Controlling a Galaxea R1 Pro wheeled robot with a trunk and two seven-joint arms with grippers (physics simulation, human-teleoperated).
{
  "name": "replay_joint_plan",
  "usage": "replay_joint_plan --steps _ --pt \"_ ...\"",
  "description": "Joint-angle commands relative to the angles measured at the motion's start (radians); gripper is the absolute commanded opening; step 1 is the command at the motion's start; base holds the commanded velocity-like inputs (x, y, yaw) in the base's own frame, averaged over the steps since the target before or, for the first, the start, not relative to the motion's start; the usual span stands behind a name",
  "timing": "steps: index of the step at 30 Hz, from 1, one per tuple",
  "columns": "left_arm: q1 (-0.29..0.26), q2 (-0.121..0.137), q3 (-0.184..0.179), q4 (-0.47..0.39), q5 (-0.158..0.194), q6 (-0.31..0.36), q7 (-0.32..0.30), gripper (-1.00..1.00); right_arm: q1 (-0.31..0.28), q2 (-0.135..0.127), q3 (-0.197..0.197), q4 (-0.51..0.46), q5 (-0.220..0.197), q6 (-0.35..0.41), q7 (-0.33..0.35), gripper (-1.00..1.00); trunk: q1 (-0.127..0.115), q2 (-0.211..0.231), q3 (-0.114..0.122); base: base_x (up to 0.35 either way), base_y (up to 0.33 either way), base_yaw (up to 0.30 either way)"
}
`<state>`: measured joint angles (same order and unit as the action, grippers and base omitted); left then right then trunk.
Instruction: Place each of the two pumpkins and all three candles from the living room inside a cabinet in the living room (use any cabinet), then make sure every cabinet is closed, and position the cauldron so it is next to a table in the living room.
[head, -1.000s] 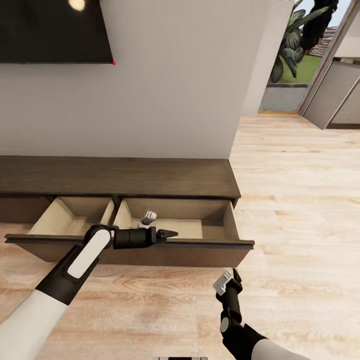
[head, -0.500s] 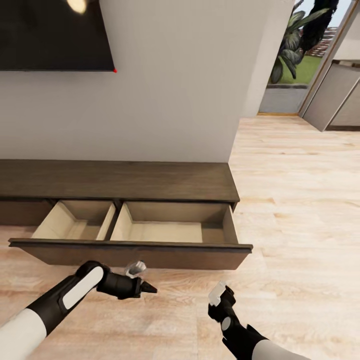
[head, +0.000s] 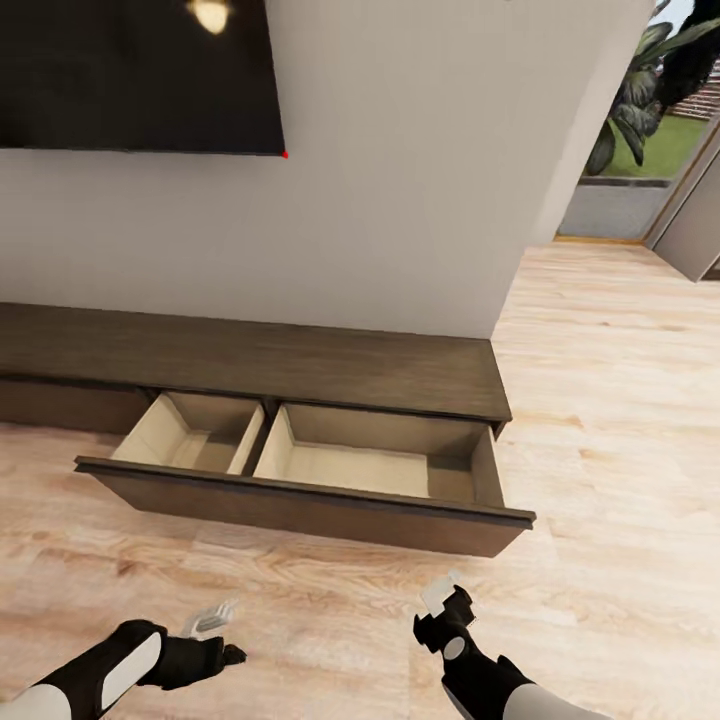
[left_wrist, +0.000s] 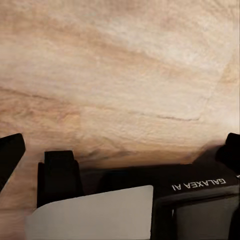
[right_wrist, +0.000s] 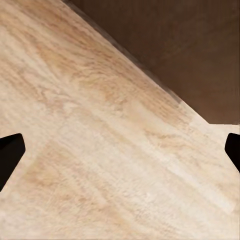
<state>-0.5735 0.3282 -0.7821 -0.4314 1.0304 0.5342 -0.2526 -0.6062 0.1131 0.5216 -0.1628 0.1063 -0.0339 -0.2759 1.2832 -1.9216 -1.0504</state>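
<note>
I have the cabinet (head: 300, 365) drawer (head: 330, 505) pulled out with both compartments bare, ready to load. My left gripper (head: 225, 640) and right gripper (head: 440, 600) hang low over the floor (head: 330, 610), jaws released, holding nothing, clear of the drawer front.

We see a matt dark-brown wooden cabinet (head: 300, 365) with pale smooth drawer (head: 370, 465) lining at centre frame, light grained wooden floor (head: 620, 400) below, glossy black screen (head: 130, 80) upper left.
</note>
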Motion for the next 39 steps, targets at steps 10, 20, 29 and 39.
replay_joint_plan --steps 10,20,29,39 --pt "0.0 -0.101 0.001 0.295 0.006 -0.267 0.044 1.0 0.053 0.008 0.0 0.009 0.001 -0.041 0.001 1.0 -0.038 0.07 0.031 0.0 0.0 0.289" --pt "0.001 -0.174 0.006 0.379 0.011 -0.388 0.165 1.0 0.063 0.007 0.0 0.011 -0.155 -0.049 0.003 1.0 -0.077 0.14 0.063 0.0 0.0 0.289" --pt "0.005 -0.191 0.007 0.414 0.023 -0.436 0.229 1.0 0.063 0.008 0.001 0.026 -0.164 -0.05 0.006 1.0 -0.111 0.203 0.088 0.0 0.0 0.289" --pt "0.009 -0.192 0.007 0.426 0.084 -0.466 0.23 1.0 0.064 0.008 0.002 0.028 -0.165 -0.052 0.007 1.0 -0.15 0.273 0.115 0.0 0.0 0.289"
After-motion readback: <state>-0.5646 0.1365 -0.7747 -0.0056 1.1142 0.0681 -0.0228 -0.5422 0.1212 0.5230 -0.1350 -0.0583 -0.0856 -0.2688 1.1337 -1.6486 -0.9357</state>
